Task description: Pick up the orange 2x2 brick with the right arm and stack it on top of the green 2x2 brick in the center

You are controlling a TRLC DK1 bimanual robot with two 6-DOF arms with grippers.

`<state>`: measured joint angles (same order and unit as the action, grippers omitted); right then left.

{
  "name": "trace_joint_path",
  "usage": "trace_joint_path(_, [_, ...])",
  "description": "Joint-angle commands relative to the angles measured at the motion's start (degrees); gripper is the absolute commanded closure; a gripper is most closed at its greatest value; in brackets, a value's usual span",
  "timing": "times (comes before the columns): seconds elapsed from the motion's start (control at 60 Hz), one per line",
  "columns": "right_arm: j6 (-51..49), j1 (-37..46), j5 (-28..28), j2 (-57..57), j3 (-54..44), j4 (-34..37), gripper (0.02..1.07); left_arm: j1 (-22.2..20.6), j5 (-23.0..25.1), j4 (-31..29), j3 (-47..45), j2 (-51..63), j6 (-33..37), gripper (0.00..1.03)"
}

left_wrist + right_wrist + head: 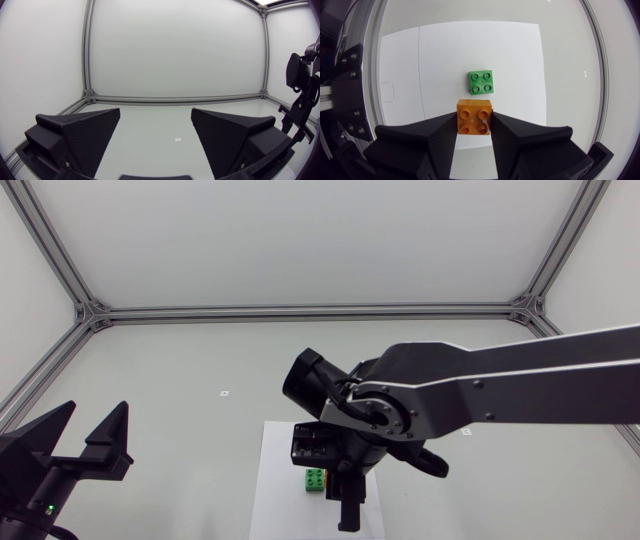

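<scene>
The right arm [520, 385] comes in from the right side of the head view and reaches past the middle of the table [200, 370]. Its wrist is bent so that the right end effector [474, 131] points steeply down over a white sheet [445, 60] lying on the table. In the right wrist view, the two broad black fingers are closed partway onto the orange 2x2 brick [474, 116]. One finger presses each side of the brick, which sits studs-up between the fingertips. The green 2x2 brick [481, 82] rests studs-up on the white sheet, just ahead of the orange one, apart from it and turned slightly askew to it. The orange brick looks larger than the green one, which suggests it is held above the sheet, though the pictures do not show this for certain. The pickup appears to be done and the carry to the green brick is the step in hand. The next move calls for a short advance until the orange brick is squarely over the green one. A small twist of the wrist is then needed to match the green brick's angle, followed by a straight press down so the studs seat. The left end effector [155, 117] is at the near left of the table, well apart from the bricks. Its fingers are spread wide and hold nothing.
</scene>
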<state>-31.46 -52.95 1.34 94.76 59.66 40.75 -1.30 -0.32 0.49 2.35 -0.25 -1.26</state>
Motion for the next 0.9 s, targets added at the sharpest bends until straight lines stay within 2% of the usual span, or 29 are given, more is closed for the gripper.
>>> trace_joint_path(0.0, [-2.3,-0.7,-0.2,2.7,2.0,-0.6,0.89,0.2,0.2,-0.8,-2.3,-0.5,0.7,0.04])
trace_joint_path(0.433, [-7.5,-0.9,-0.2,8.8,6.5,-0.3,0.92,0.2,0.2,-0.8,-2.3,-0.5,0.7,0.04])
trace_joint_path(0.883, [-8.3,-0.9,-0.6,12.1,9.8,1.7,0.92,0.2,0.2,-0.8,-2.3,-0.5,0.7,0.04])
